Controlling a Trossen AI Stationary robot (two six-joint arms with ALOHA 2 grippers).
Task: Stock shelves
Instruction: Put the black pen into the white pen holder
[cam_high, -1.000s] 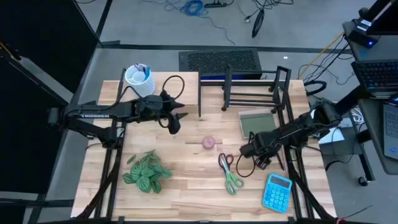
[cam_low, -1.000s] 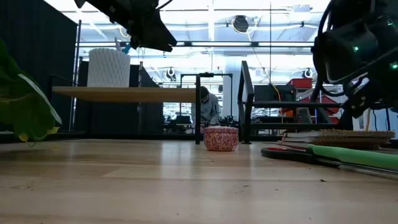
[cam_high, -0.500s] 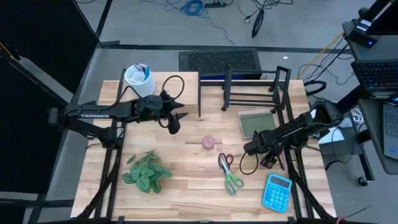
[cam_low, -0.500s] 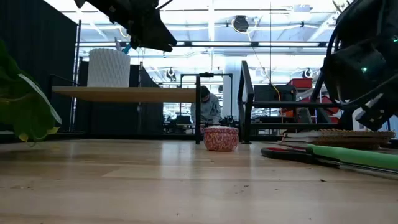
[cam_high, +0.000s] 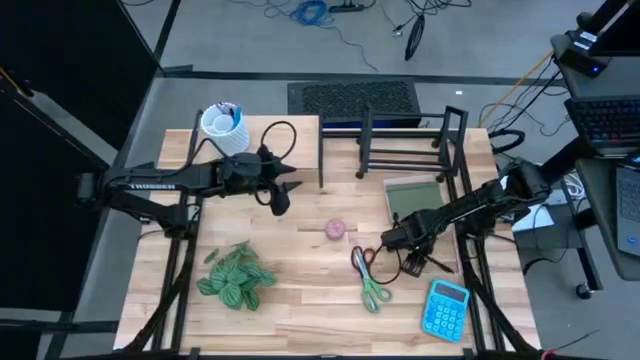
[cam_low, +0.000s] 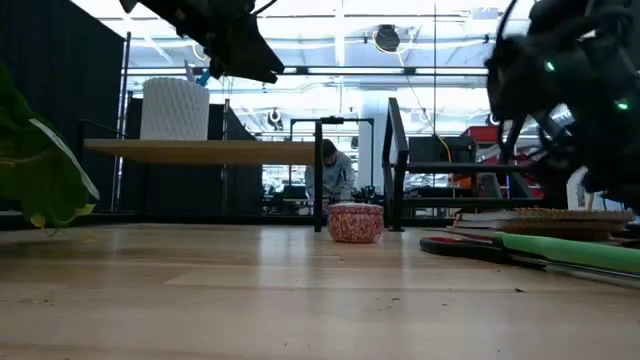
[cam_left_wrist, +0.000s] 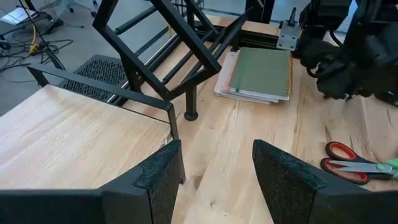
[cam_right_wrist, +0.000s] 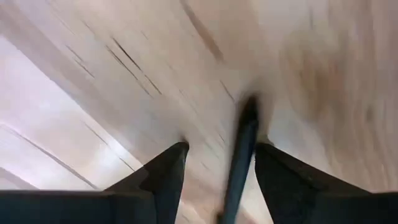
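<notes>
Overhead, my two shelves sit at the counter's (cam_high: 300, 290) far edge, long axes running side to side: the pale-wood riser (cam_high: 270, 135) at left, the black wire rack (cam_high: 405, 140) beside it at right. My right gripper (cam_high: 392, 240) hovers low by the scissors (cam_high: 368, 278), fingers apart, a thin dark bar blurred between them. My left gripper (cam_left_wrist: 214, 171) waits open over the riser's corner, holding nothing.
</notes>
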